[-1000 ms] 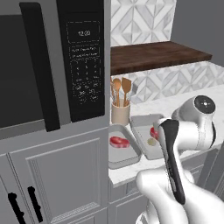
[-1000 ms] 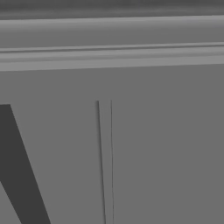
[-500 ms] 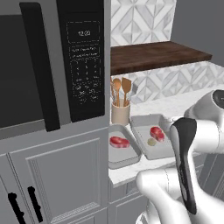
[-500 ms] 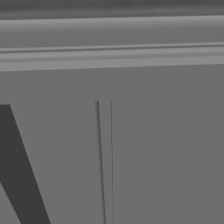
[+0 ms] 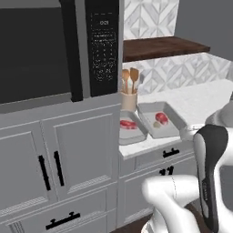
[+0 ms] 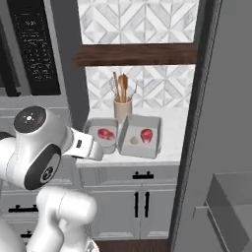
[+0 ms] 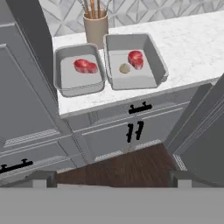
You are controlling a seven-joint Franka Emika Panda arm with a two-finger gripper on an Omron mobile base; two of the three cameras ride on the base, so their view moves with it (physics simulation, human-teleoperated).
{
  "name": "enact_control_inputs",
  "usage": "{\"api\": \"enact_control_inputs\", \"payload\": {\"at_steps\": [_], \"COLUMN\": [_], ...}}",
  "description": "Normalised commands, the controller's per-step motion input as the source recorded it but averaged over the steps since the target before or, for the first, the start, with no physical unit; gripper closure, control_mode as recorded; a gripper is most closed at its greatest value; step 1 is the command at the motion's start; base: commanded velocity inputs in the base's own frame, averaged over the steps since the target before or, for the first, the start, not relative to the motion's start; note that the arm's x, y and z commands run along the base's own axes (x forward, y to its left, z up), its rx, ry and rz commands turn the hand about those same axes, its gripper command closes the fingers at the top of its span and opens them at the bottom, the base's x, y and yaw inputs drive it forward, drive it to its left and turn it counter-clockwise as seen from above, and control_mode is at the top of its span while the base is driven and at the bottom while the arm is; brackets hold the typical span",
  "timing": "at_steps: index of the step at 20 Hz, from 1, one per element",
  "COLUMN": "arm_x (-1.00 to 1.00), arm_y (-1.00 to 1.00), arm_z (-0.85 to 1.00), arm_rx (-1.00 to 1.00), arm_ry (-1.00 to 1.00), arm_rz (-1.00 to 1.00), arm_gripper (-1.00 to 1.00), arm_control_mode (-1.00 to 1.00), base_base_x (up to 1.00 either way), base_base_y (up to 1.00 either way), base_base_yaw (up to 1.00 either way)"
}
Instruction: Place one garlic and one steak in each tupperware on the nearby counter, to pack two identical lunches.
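Two tupperware (image 7: pixel 79 85) — well beyond tool (image 7: pixel 111 179)

Claw (image 7: pixel 112 180) wide open, empty

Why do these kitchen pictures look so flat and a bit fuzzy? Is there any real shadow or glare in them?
Hand view: even, soft light, no glare on the counter; each tupperware shows only faint shading inside its walls, and the steak looks slightly blurred. Left base view: the robot's white arm is close and soft-edged. Right base view: the shelf casts no visible shadow on the tiles.
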Motion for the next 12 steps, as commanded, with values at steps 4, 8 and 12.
{"api": "enact_control_inputs", "payload": {"at_steps": [4, 8, 12], "arm_x": [0.00, 0.00, 0.00], "arm_y": [0.00, 0.00, 0.00], "arm_z": [0.00, 0.00, 0.00], "arm_rx": [0.00, 0.00, 0.00], "arm_ry": [0.00, 0.00, 0.00], "arm_rz": [0.00, 0.00, 0.00], "arm_gripper": [-1.00, -1.00, -1.00], "arm_control_mode": [1.00, 1.00, 1.00], "base_base_x": [-0.76, -0.98, -0.34], "base_base_y": [1.00, 0.22, -0.08], "base_base_yaw": [-0.03, -0.44, -0.60]}}
